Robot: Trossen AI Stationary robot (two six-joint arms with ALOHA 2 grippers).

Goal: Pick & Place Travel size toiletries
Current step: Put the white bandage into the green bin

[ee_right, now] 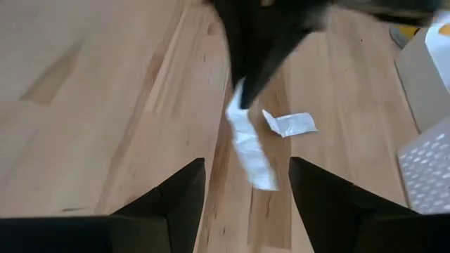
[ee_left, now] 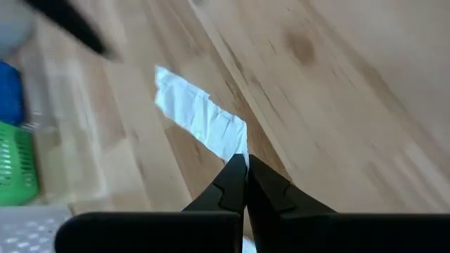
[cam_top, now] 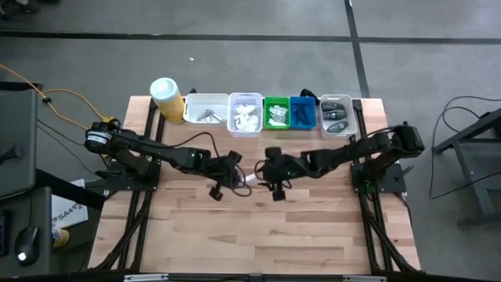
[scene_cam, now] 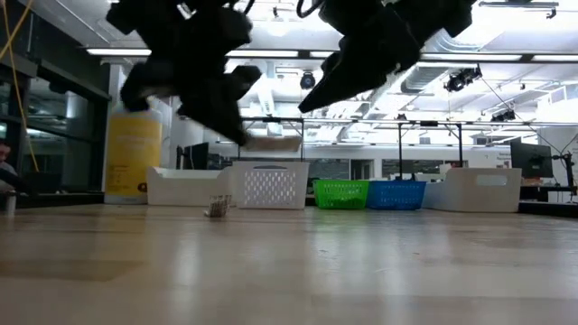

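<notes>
A white plastic sachet (ee_left: 199, 114) hangs above the middle of the wooden table, with my left gripper (ee_left: 245, 163) shut on it. The right wrist view shows the same sachet (ee_right: 249, 149) below the left arm's dark fingers. My right gripper (ee_right: 246, 172) stands open just to the sachet's right, its fingers on either side of it and apart from it. A second small white sachet (ee_right: 289, 124) lies flat on the table beyond. In the high view the two grippers (cam_top: 237, 174) (cam_top: 264, 168) face each other at the table's middle. My left gripper pinches one end of the white sachet (ee_left: 239, 144) between its two fingertips. The fingers slant down from the table's left. The rest of the sachet sticks out past the fingertips, clear of the table.
Along the far edge stand a yellow canister (cam_top: 167, 95), a white bin (cam_top: 205, 110), a white perforated basket (cam_top: 245, 115), a green basket (cam_top: 276, 113), a blue basket (cam_top: 303, 113) and another white bin (cam_top: 337, 116). Bare wood spreads toward the near edge.
</notes>
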